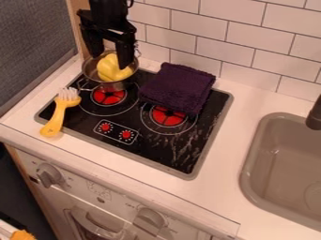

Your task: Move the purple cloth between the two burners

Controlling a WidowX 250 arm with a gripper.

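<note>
Purple cloth (179,88): folded, at back of cooktop (153,152), partly over right burner (167,117). Gripper (110,61): wide apart, over pot (117,86) with yellow item (110,71). Step, as judged: approach — cloth ungrasped. Next move: clear pot, cross to cloth, pinch fold, shift toward left burner (108,97) — into gap.

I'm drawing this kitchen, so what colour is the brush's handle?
The brush has a yellow handle, seen in the camera view.
</note>
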